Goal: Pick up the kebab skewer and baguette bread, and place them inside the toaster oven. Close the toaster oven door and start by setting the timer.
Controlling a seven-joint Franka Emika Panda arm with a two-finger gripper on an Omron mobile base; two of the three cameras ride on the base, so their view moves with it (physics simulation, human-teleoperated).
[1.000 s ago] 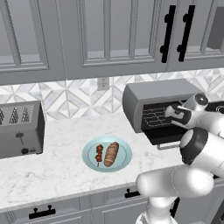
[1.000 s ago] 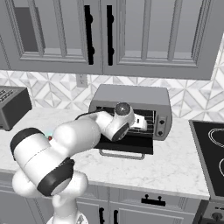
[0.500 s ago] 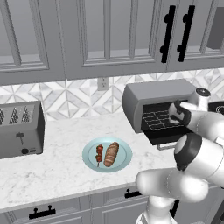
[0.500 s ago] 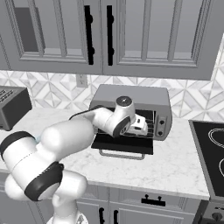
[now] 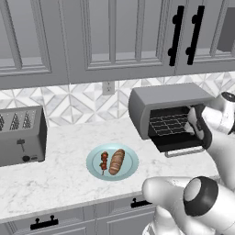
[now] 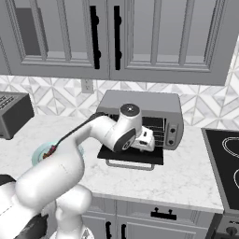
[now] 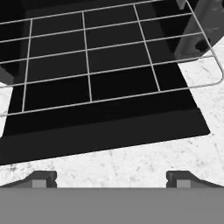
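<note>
The kebab skewer and the baguette bread lie side by side on a light blue plate, left of the toaster oven. The toaster oven door hangs open and flat, with its silver handle toward me. My gripper hovers at the right of the oven mouth, above the door. In the hand view the fingertips stand wide apart, so the gripper is open and holds nothing. The wire rack lies just beyond them. The knob panel with the timer faces front.
A grey slotted toaster stands at the far left of the marble counter. A black stovetop borders the counter on the right. Wall cabinets hang overhead. My own arm crosses in front of the plate.
The arm's elbow has swung over while the hand stayed at the open oven mouth, sinking a little toward the door. The food and plate have not moved.
</note>
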